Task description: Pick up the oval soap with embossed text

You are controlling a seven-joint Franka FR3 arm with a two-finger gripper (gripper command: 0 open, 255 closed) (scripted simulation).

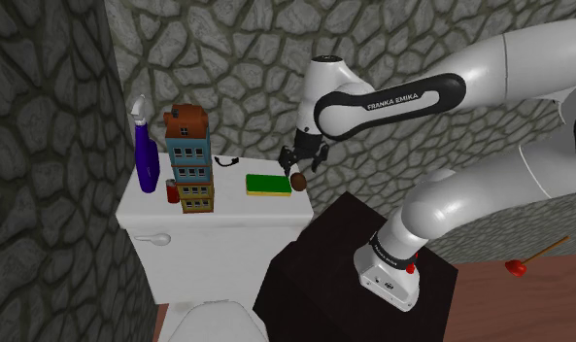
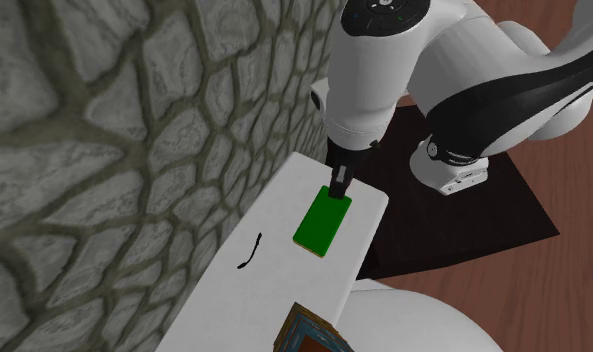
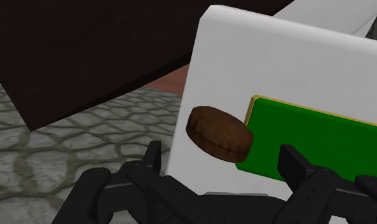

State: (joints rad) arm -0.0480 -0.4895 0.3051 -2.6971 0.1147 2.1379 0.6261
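Note:
The soap (image 1: pixel 298 182) is a brown oval cake. It lies at the end of the white toilet tank lid (image 1: pixel 227 209) nearest the stand, touching a green sponge (image 1: pixel 267 184). My black gripper (image 1: pixel 303 158) hangs just above it, open. In the wrist view the soap (image 3: pixel 219 133) shows ahead of the gripper (image 3: pixel 222 164), in line with the gap between the fingers and not touched by them; it overlaps the lid's edge (image 3: pixel 199 70) and the sponge (image 3: pixel 314 143). In the second exterior view the gripper (image 2: pixel 341 182) points down at the far end of the sponge (image 2: pixel 322 221).
On the lid also stand a purple spray bottle (image 1: pixel 145 155), a tall toy house (image 1: pixel 188 155), a small red can (image 1: pixel 173 189) and a thin black curved thing (image 2: pixel 249 252). A stone wall rises close behind. The dark stand (image 1: pixel 344 262) sits beside the tank, and a red plunger (image 1: pixel 518 266) lies on the floor.

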